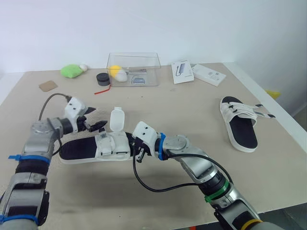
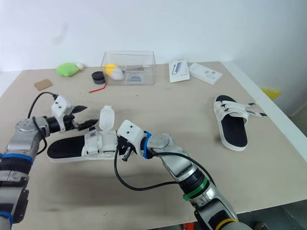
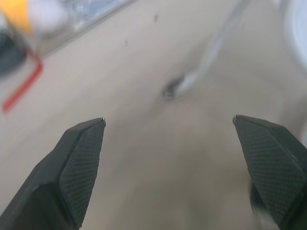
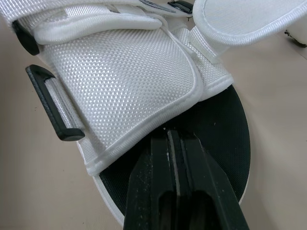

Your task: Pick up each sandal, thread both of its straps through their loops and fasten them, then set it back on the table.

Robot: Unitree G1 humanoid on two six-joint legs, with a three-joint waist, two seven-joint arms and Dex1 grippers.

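Table (image 1: 168, 105) holds left sandal (image 1: 81, 149), right sandal (image 1: 242, 129): two.

Nothing can be read: the sticker (image 1: 102, 137) on the near sandal (image 1: 76, 149) and the print on the boxes (image 1: 182, 72) at one o'clock are too small.

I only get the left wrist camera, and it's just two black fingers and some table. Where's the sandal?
Observer: The near sandal lies flat on the table, right beside the left gripper, on the robot's side of it.
Operator: Is the other arm grabbing it?
Observer: The right gripper is shut, its tips over the black footbed at the strap end; nothing shows between the fingers.
Operator: Are the straps done up?
Observer: Not all. One white strap flap stands up loose.
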